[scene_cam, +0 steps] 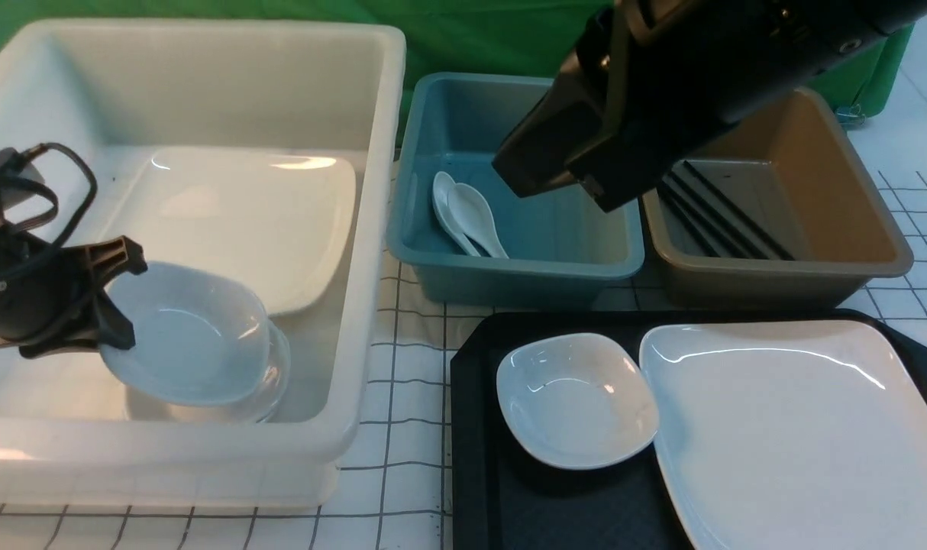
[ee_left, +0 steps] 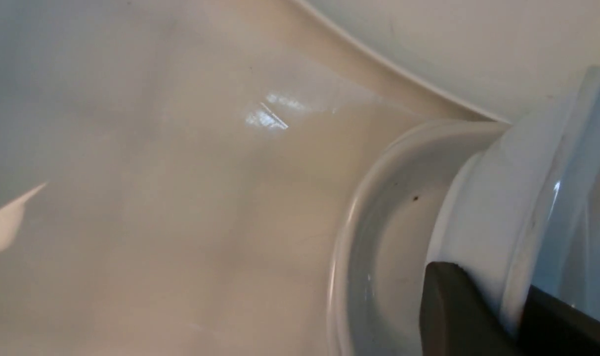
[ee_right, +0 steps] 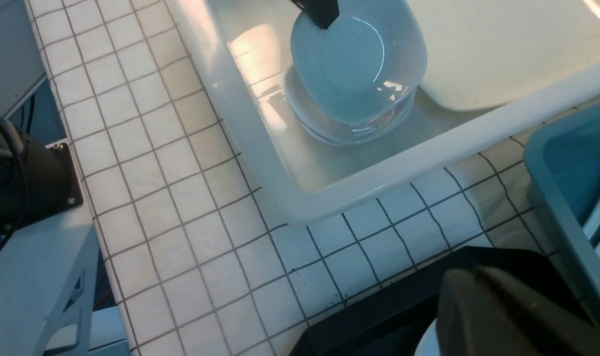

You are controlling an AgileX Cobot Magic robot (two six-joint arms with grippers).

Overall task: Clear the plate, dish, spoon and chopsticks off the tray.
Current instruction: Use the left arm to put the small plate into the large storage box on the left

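Though spoons point(scene_cam: 471, 218) and chopsticks point(scene_cam: 731, 221) are binned, plate point(scene_cam: 799, 428) and second dish point(scene_cam: 578, 397) occupy your tray point(scene_cam: 555, 504); left jaws clamp a dish point(scene_cam: 185, 336), frame left; right jaws together.

The tray point(scene_cam: 475, 458) is black, flat and low-rimmed, lying near right on the checked cloth point(scene_cam: 402, 428); on it rests the plate point(scene_cam: 799, 435), large, glossy white, squarish with rounded corners, level, filling the tray's right part; just left of it sits a small white dish point(scene_cam: 578, 401), upright, its rim touching the plate's edge; two white spoons point(scene_cam: 467, 218) lie nested in the blue tub point(scene_cam: 509, 275); black chopsticks point(scene_cam: 727, 218) lie flat in the brown tub point(scene_cam: 853, 260); a second dish point(scene_cam: 181, 336) tilts over a stack point(scene_cam: 272, 382) of dishes in the white tub point(scene_cam: 356, 305).
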